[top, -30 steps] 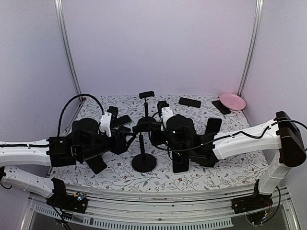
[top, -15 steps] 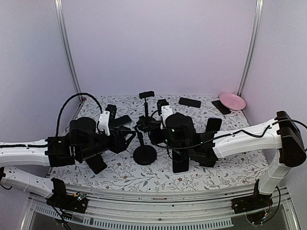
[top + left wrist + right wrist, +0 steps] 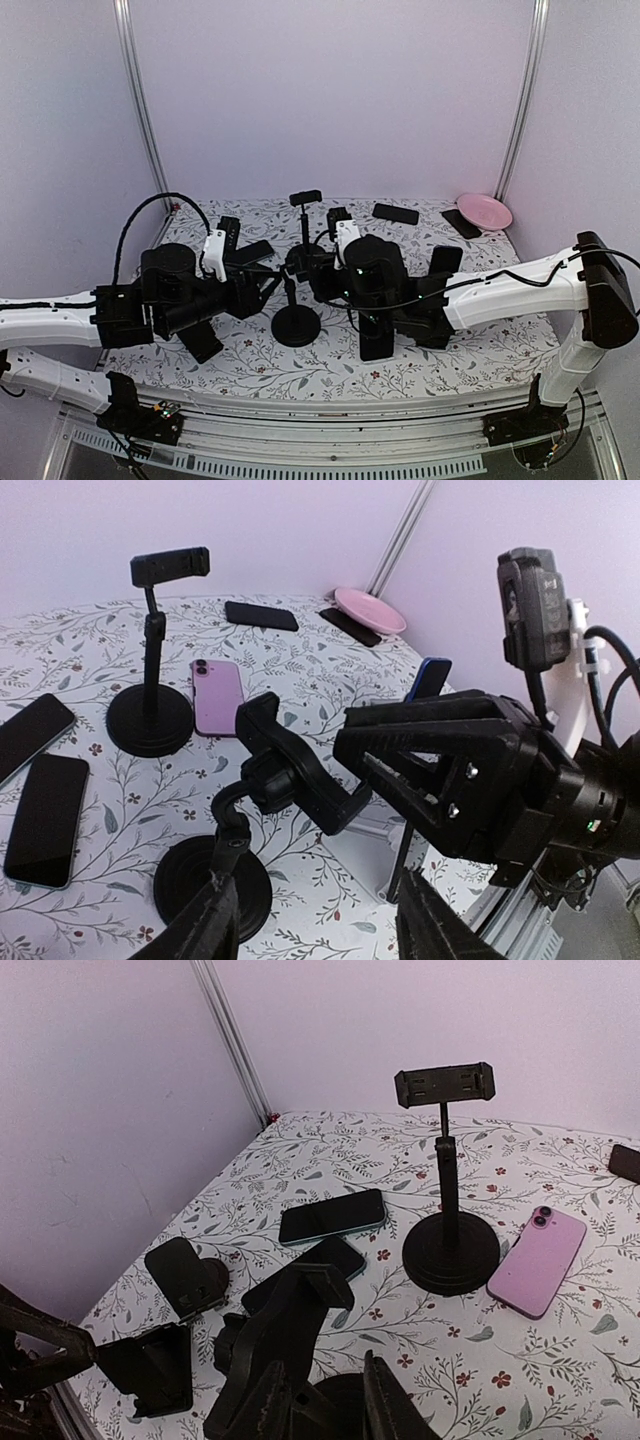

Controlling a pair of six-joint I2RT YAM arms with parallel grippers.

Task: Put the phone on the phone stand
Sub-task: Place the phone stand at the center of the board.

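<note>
A black phone stand (image 3: 297, 325) with a round base and a tilted clamp (image 3: 295, 770) stands at the table's middle, between my two grippers. My left gripper (image 3: 268, 288) is open; in its wrist view the gripper (image 3: 320, 920) is up beside the stand's clamp. My right gripper (image 3: 312, 268) is open. In its wrist view the gripper (image 3: 325, 1400) has its fingers slightly apart, right behind the clamp (image 3: 290, 1330), holding nothing. A pink phone (image 3: 537, 1260) lies flat behind, also seen in the left wrist view (image 3: 215, 695). No gripper holds a phone.
A second, taller stand (image 3: 305, 197) stands at the back. Two black phones (image 3: 45, 805) lie at the left, another (image 3: 395, 213) at the back, beside a pink plate (image 3: 485, 211). A blue-edged phone (image 3: 430, 678) stands upright behind my right arm. Small black holders (image 3: 185, 1275) sit near the front left.
The stand's base has slid a little toward the back. My left gripper has hardly moved. My right gripper has stayed by the clamp.
</note>
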